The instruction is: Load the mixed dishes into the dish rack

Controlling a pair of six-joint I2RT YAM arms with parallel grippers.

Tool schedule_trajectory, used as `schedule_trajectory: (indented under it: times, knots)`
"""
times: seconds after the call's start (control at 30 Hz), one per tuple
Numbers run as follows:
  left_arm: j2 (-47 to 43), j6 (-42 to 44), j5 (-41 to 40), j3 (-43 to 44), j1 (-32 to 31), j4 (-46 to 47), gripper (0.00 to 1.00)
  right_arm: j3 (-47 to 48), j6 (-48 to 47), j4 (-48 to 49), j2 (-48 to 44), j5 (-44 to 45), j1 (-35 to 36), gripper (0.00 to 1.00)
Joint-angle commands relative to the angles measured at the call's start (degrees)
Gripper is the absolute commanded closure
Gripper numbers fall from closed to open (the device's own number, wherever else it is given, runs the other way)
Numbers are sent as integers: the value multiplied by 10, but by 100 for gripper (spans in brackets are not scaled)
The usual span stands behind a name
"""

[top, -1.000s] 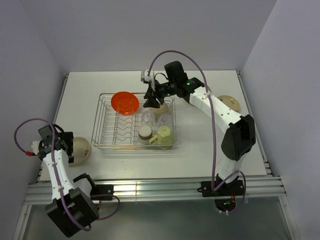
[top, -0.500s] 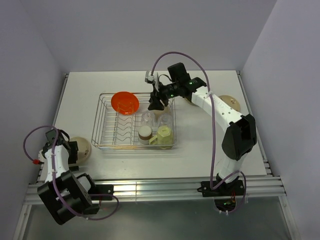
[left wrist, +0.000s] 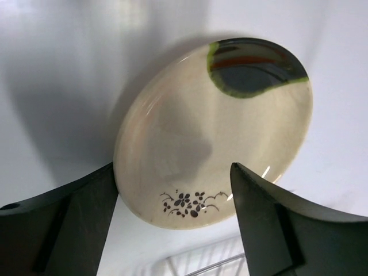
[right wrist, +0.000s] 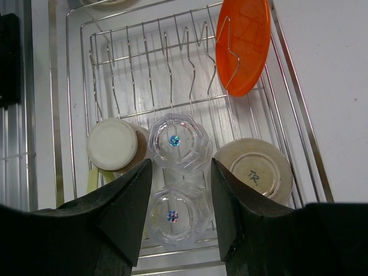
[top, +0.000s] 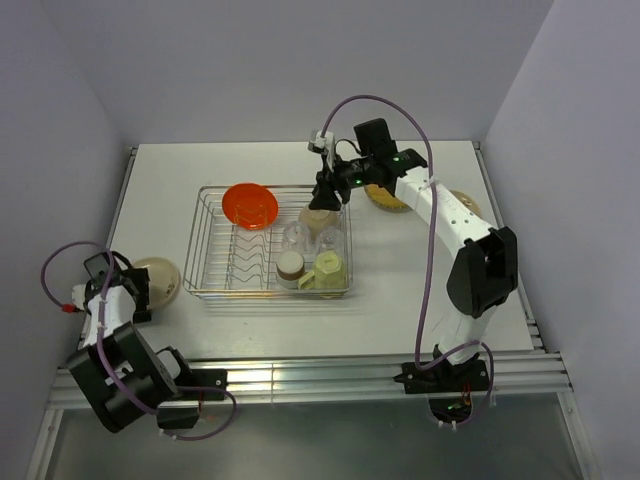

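The dish rack (top: 240,262) (right wrist: 69,115) holds an upright orange plate (top: 250,204) (right wrist: 244,43), an upturned beige bowl (top: 318,220) (right wrist: 256,169), two clear cups (top: 297,237) (right wrist: 174,141), a brown cup (top: 290,266) (right wrist: 115,144) and a green mug (top: 330,270). My right gripper (top: 322,192) (right wrist: 181,167) hovers part open over the back of the beige bowl, holding nothing. At the table's left edge lies a cream plate (top: 160,280) (left wrist: 213,132) with a small flower motif. My left gripper (top: 130,290) (left wrist: 172,172) stands open with its fingers astride that plate's near rim.
A yellow woven plate (top: 385,198) lies right of the rack, partly under the right arm. A tan plate (top: 462,203) shows behind that arm's forearm. The table's left rail (top: 110,240) runs close to the cream plate.
The left arm has swung round and its jaws have narrowed a little over the cream plate, which now looks flatter. The right gripper has drifted slightly right, still over the bowl.
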Motion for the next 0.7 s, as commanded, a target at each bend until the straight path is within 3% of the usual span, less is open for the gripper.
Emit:
schedule_trajectory:
  times: [0.0,0.37,0.67]
  knots:
    - [59,37,49,-30,4,91,18,-5,6,12,-28,-23,-13,47]
    - [207,87,165,26,9,195,24,-32,21,34,-34,-56,-51,48]
    - [252,103,256,-1,34,303,24,-53,10,32,-57,-94,-69,48]
